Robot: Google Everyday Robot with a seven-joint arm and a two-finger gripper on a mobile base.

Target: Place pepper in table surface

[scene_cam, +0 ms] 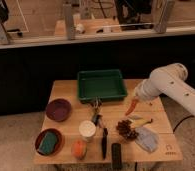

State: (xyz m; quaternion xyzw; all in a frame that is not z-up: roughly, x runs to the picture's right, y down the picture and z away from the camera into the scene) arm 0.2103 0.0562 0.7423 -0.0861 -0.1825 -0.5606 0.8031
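The pepper point(132, 106) is a small slender orange-red tapered piece hanging point-down from my gripper point(136, 98), well above the light tan table surface point(66, 92) at its right side. The gripper is shut on the pepper's top end, right of the green bin point(101, 84). The white arm point(168, 82) reaches in from the right.
On the table stand a purple bowl point(58, 109), a red bowl with a green sponge point(49, 142), a white cup point(87, 129), a rounder orange object point(79, 148), dark tools point(104, 142), a pinecone-like cluster point(125, 128), a yellow curved piece point(141, 121) and a grey cloth point(147, 139).
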